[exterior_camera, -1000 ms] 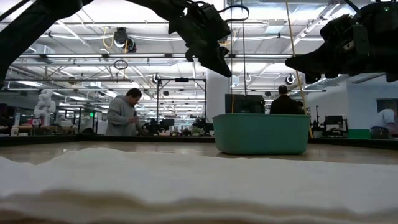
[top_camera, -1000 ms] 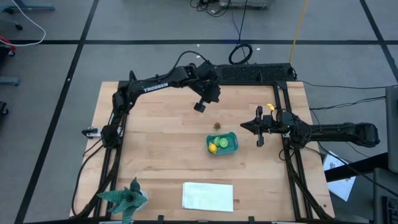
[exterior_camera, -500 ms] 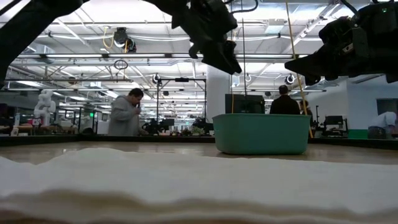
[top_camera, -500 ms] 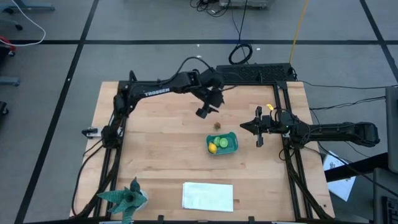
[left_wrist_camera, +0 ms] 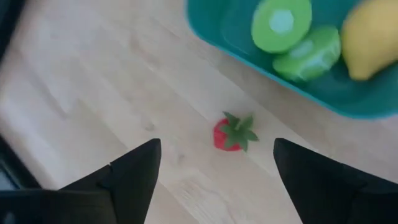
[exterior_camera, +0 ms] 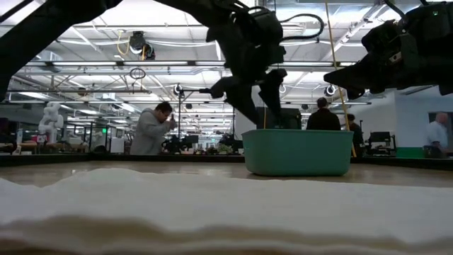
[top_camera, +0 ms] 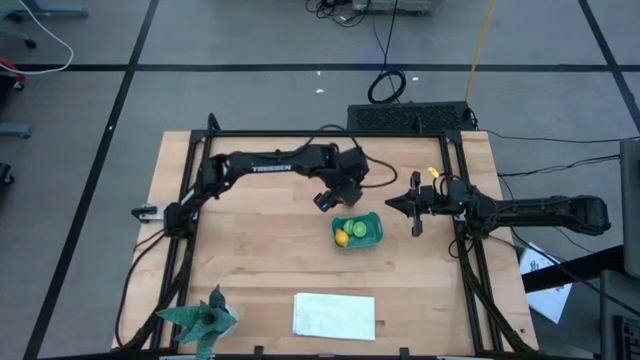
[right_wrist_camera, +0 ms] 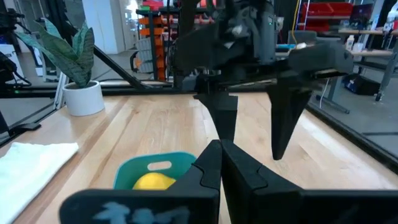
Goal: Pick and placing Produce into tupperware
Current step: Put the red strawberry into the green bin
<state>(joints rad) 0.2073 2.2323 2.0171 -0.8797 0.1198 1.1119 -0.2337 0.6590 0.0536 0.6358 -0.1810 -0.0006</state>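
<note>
The teal tupperware (top_camera: 371, 238) stands on the table right of centre. A yellow lemon-like piece (top_camera: 342, 237) and green round produce (top_camera: 360, 229) lie in it. A small red piece with green leaves (left_wrist_camera: 233, 132) lies on the wood just outside the tub's wall (left_wrist_camera: 261, 59). My left gripper (left_wrist_camera: 216, 149) hovers open above this red piece, slanting down, one finger on either side and touching nothing. It also shows in the high view (top_camera: 335, 198) and the low view (exterior_camera: 258, 106). My right gripper (top_camera: 392, 203) waits shut, level, to the tub's right.
A flat white sheet (top_camera: 334, 314) lies near the front edge and fills the low view's foreground (exterior_camera: 212, 205). A green spiky potted plant (top_camera: 205, 318) stands at the front left corner. Bare wood lies left of the tub. People stand in the room behind.
My left gripper has moved toward the table's near edge and sunk down, coming over the small red piece beside the tub. It has rolled about its own axis and its fingers have opened wide. The produce and tub have stayed put.
</note>
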